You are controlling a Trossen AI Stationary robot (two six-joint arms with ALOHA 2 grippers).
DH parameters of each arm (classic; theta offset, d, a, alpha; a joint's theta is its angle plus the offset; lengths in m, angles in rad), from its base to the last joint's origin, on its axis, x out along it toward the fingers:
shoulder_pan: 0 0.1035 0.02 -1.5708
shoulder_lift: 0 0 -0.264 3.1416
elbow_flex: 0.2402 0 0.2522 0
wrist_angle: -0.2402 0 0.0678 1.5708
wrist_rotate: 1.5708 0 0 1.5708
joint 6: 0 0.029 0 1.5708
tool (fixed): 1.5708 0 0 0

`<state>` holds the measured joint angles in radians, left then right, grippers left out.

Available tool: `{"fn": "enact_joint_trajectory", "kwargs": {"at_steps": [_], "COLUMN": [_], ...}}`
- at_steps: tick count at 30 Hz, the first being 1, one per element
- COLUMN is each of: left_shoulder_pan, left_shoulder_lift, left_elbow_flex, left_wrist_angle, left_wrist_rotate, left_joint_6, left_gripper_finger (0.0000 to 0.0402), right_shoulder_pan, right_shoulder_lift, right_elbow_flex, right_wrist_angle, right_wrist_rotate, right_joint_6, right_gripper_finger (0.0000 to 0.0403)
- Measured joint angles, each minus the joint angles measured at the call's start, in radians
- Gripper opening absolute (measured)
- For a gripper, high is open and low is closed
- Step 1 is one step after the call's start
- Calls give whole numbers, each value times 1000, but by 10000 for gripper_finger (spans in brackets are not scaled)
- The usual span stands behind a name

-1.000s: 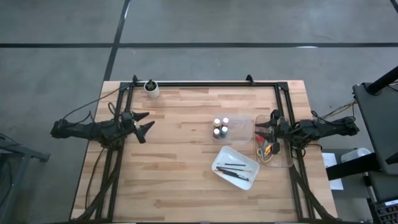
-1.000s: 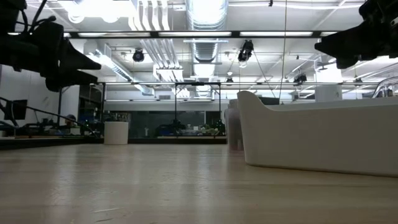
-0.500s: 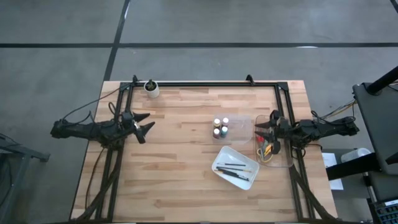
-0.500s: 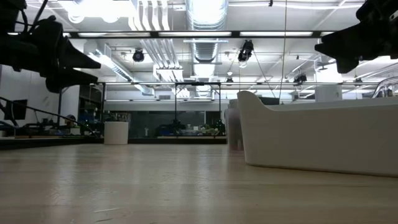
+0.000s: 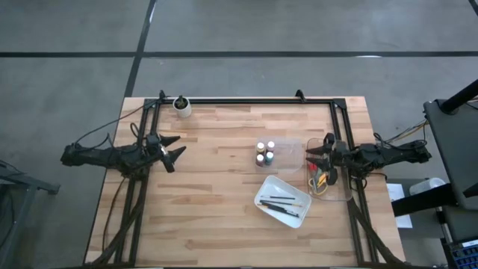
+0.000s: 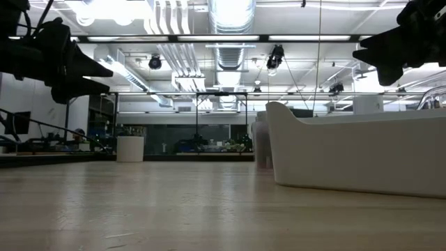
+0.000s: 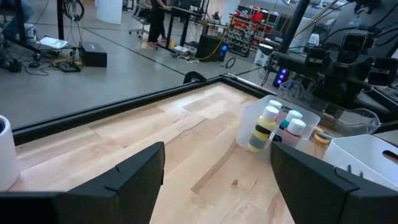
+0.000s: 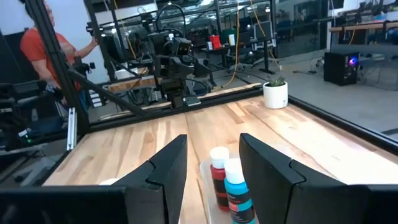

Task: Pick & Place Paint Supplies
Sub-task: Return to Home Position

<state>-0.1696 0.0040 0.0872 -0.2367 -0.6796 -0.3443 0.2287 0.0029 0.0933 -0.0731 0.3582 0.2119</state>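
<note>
Right gripper, spread, empty, over bin at table right edge: lift clear before retracting. Left gripper wide, left edge.

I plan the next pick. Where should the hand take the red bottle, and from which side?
Probably its pale cap, coming straight down: the red bottle stands upright in the clear bin, close against the teal bottle, so its sides are crowded.

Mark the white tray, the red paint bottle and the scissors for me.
white tray (image 5: 282,187), high view, bare floor near its far edge.
red paint bottle (image 8: 219,180), right wrist view, its red body.
scissors (image 5: 321,179), high view, the coloured handles.
</note>
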Motion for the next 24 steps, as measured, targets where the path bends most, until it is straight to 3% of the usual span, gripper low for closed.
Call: {"fn": "enact_joint_trajectory", "kwargs": {"at_steps": [24], "left_shoulder_pan": [0], "left_shoulder_lift": [0], "left_elbow_flex": [0], "left_wrist_angle": [0], "left_wrist_rotate": [0], "left_joint_6": [3], "left_gripper_finger": [295], "right_shoulder_pan": [0], "right_shoulder_lift": [0], "right_elbow_flex": [0], "right_wrist_angle": [0], "right_wrist_rotate": [0], "right_joint_6": [-6], "right_gripper_finger": [143]}}
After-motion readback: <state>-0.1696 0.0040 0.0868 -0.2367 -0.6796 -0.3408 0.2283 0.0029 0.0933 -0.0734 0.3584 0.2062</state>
